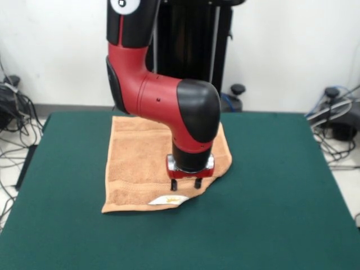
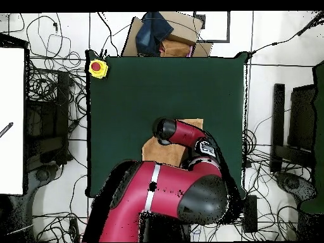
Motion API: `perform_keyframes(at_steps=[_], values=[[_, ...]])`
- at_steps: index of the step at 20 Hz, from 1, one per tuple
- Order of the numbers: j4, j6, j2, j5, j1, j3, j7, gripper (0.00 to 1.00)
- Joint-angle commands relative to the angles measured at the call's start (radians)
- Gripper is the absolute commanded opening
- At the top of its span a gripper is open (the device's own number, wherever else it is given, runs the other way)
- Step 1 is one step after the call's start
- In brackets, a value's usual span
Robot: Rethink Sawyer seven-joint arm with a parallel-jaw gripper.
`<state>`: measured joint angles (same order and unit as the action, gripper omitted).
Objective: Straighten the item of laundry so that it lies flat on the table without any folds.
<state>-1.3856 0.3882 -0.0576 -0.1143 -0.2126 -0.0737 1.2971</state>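
The peach-orange item of laundry (image 1: 138, 163) lies on the green table (image 1: 281, 185), mostly spread out. Its front right corner looks turned in, which leaves a slanted edge. A small white label (image 1: 169, 199) shows near its front edge. My gripper (image 1: 185, 184) points straight down over the towel's front right part. Its two dark fingers (image 1: 174, 184) stand apart and open, tips at or just above the cloth, holding nothing. In the overhead view the arm covers most of the towel (image 2: 152, 152), and the fingers are hidden under the wrist (image 2: 166, 130).
A yellow box with a red button (image 2: 97, 68) sits at one table corner. Cardboard and a dark cloth (image 2: 166, 31) lie beyond the table's edge. Cables run along the floor on both sides. Green table (image 2: 145, 88) surface extends around the towel.
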Motion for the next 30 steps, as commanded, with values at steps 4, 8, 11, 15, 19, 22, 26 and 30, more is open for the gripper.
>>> perform_keyframes(at_steps=[4,8,11,15,19,22,26,30], values=[[0.018,-0.174,0.111,0.116,-0.103,0.039,0.086,1.00],[-0.114,-0.158,0.008,0.177,-0.165,0.084,0.054,1.00],[-0.175,-0.140,-0.049,0.221,-0.197,0.099,0.045,1.00],[-0.185,-0.145,-0.054,0.265,-0.218,0.109,0.059,1.00],[-0.178,-0.139,-0.052,0.283,-0.213,0.118,0.087,1.00],[-0.116,-0.140,-0.008,0.280,-0.194,0.108,0.110,1.00],[-0.009,-0.161,0.078,0.250,-0.151,0.092,0.150,1.00],[0.027,-0.159,0.103,0.228,-0.124,0.087,0.174,1.00]])
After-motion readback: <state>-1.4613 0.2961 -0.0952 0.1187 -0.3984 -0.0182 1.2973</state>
